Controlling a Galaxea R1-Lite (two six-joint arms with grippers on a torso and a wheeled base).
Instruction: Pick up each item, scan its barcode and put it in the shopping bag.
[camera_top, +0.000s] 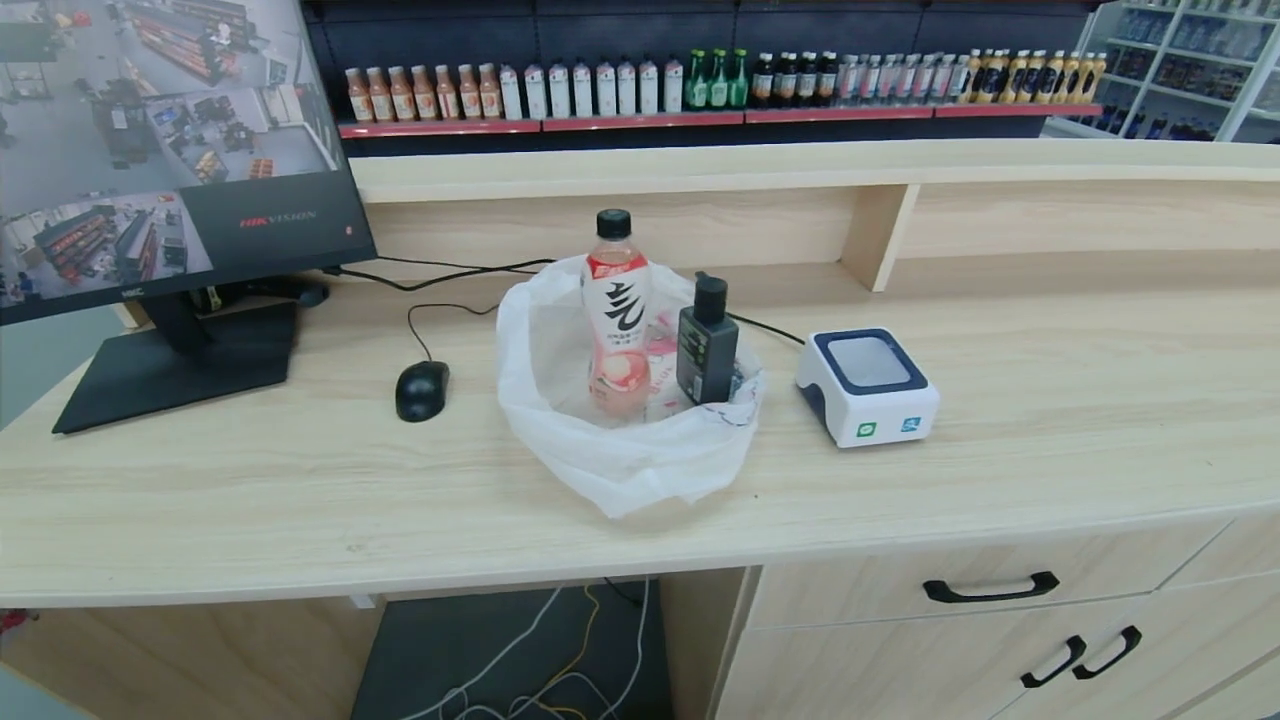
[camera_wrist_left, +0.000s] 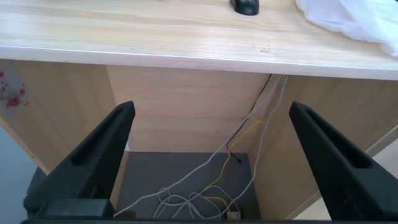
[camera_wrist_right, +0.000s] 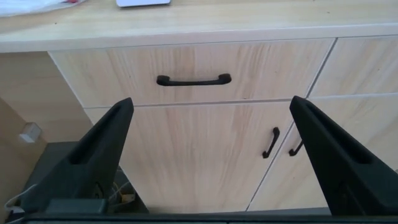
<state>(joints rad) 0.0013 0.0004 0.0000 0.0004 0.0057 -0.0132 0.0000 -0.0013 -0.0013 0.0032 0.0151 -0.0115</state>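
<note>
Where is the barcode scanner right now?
In the head view the scanner sits on the wooden counter, just right of the white shopping bag and apart from it, above the top drawer.

Left gripper (camera_wrist_left: 212, 107): two matte black fingers (camera_wrist_left: 93, 162), long flat-sided wedges, broad at the base and tapering to blunt tips, with a shallow step along the inner edge and a squarish black block at the foot of one. Right gripper (camera_wrist_right: 212, 101): same pattern, two matte black fingers (camera_wrist_right: 333, 155) of matching tapered wedge shape, faintly lighter sheen along the upper edges.
</note>
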